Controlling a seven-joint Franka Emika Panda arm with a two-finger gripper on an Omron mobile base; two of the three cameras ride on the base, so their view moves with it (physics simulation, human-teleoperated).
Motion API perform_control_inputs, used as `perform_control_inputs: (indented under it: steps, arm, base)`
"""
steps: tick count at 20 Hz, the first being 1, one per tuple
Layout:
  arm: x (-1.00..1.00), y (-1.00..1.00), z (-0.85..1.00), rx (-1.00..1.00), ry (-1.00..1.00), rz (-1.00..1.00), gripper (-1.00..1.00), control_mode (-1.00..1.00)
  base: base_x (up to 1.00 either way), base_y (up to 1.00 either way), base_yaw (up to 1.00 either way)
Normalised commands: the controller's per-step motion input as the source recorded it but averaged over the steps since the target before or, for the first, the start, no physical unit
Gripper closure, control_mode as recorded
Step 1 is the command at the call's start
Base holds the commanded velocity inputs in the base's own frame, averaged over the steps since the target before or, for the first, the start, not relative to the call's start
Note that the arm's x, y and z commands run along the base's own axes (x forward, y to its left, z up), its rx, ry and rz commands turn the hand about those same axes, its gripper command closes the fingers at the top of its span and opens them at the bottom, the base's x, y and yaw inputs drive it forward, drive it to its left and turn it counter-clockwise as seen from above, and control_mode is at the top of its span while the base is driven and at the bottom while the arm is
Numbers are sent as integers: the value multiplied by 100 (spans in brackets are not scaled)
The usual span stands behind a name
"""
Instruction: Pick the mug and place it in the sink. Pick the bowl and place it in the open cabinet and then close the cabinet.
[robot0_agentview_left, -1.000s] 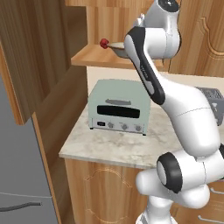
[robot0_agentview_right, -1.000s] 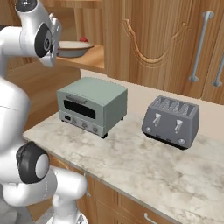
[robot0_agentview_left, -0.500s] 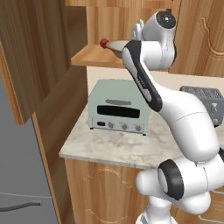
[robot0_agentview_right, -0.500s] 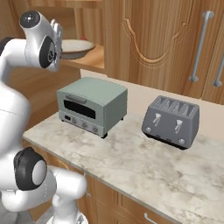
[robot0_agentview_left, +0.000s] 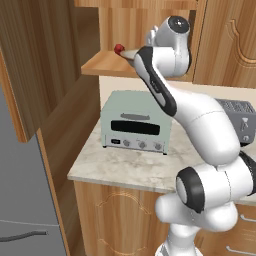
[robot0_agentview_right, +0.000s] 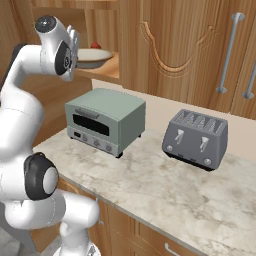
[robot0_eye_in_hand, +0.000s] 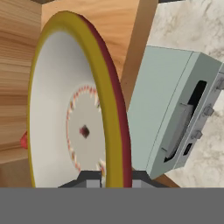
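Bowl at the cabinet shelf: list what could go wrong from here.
1. The gripper pinches only the rim of the bowl; it may tip on release.
2. A small red object sits on the shelf beside the bowl and could be knocked.
3. The toaster oven stands directly below a fall.

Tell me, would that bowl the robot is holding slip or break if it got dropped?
The bowl looks stiff and glazed, so it would probably chip or crack if it fell. The hand pinches just its thin rim, and that smooth rim could slip. It is wide and shallow, so set down on the cabinet shelf it should sit flat, not tip.
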Motion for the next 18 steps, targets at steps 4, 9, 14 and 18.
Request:
perform_control_inputs:
  steps: [4, 9, 14, 18]
  arm:
    - [45, 0, 0, 0, 2, -2, 100, -100]
    - [13, 0, -14, 0, 0, 0, 100, -100]
    - [15, 0, -29, 0, 0, 0, 100, -100]
    - [20, 0, -32, 0, 0, 0, 100, -100]
  base:
    - [0, 0, 0]
    - [0, 0, 0]
    - [0, 0, 0]
    - [0, 0, 0]
